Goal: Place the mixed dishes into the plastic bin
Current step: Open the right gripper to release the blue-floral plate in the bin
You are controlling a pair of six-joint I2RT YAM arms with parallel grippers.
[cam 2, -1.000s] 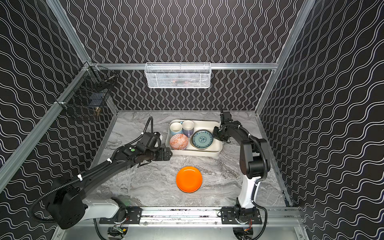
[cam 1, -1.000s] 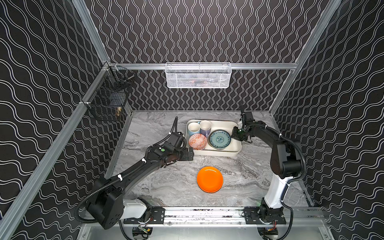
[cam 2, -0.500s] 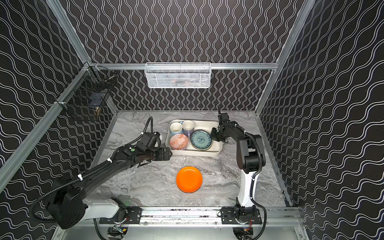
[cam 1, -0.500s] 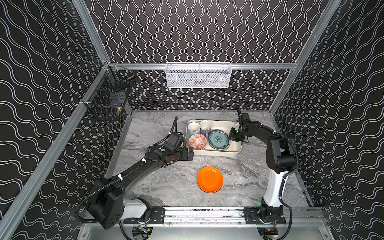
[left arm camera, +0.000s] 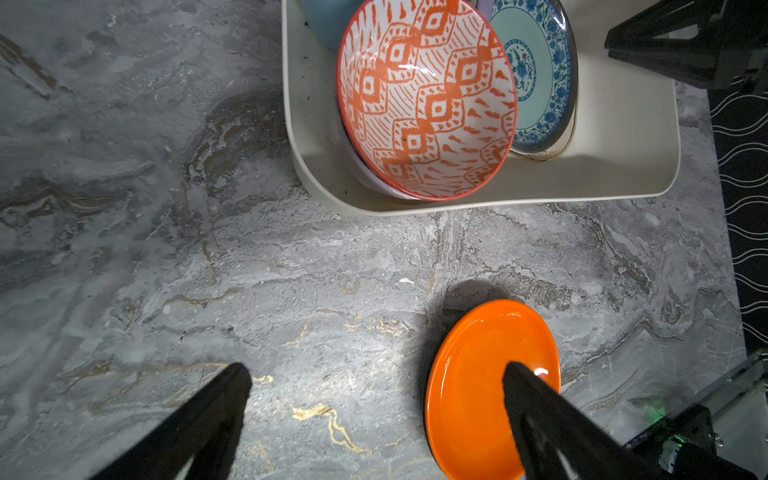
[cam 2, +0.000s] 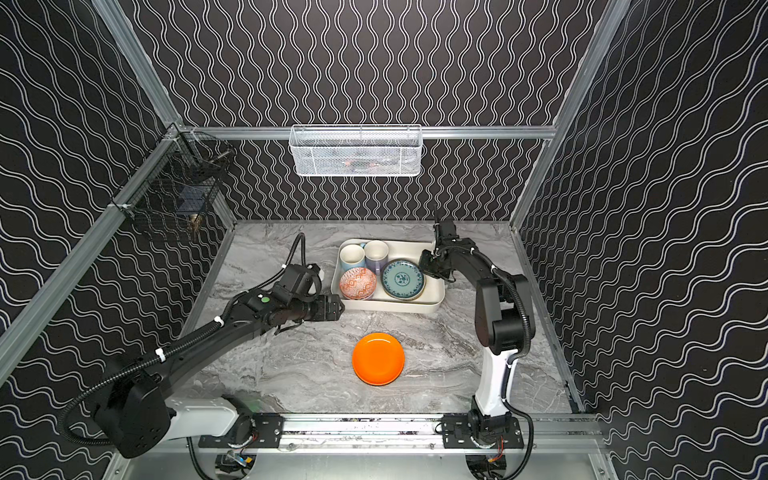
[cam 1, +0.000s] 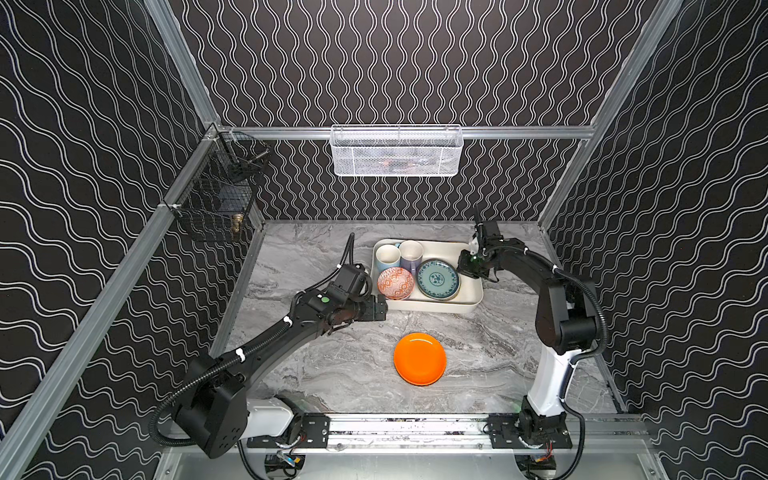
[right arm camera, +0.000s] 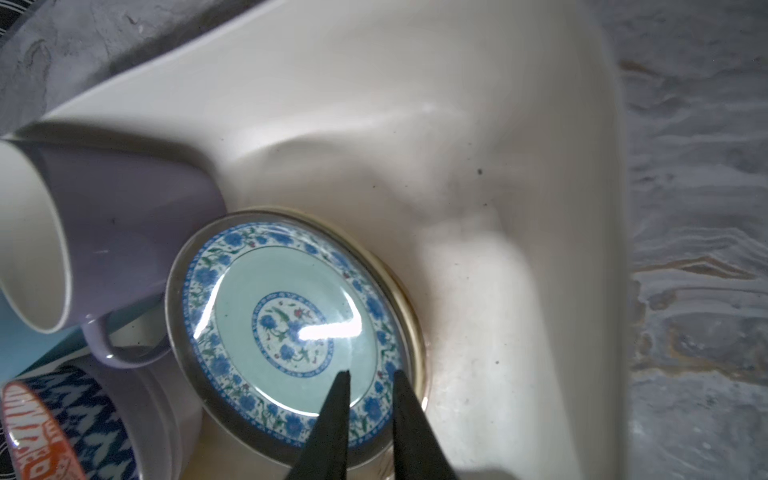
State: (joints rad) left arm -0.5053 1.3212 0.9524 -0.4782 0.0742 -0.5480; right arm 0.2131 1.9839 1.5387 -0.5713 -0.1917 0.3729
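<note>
My left jaws hang spread wide & empty over bare table (cam 1: 316, 257), just off the near-left corner of the plastic bin (cam 1: 432, 306), which sits twd the table's far edge, right of centre. My right jaws are parted only a sliver, gripping nothing, tips over the rim of the teal-patterned plate (right arm camera: 286, 320) in the bin's right half. The orange-patterned bowl (cam 1: 395, 283) sits beside that plate in the bin's near-left corner, w/ light-blue mug (cam 1: 387, 257) & lilac mug (cam 1: 410, 254) in its far-left corner; the orange plate (cam 1: 419, 358) lies flat on the table twd the near edge, apart from the bin.
</note>
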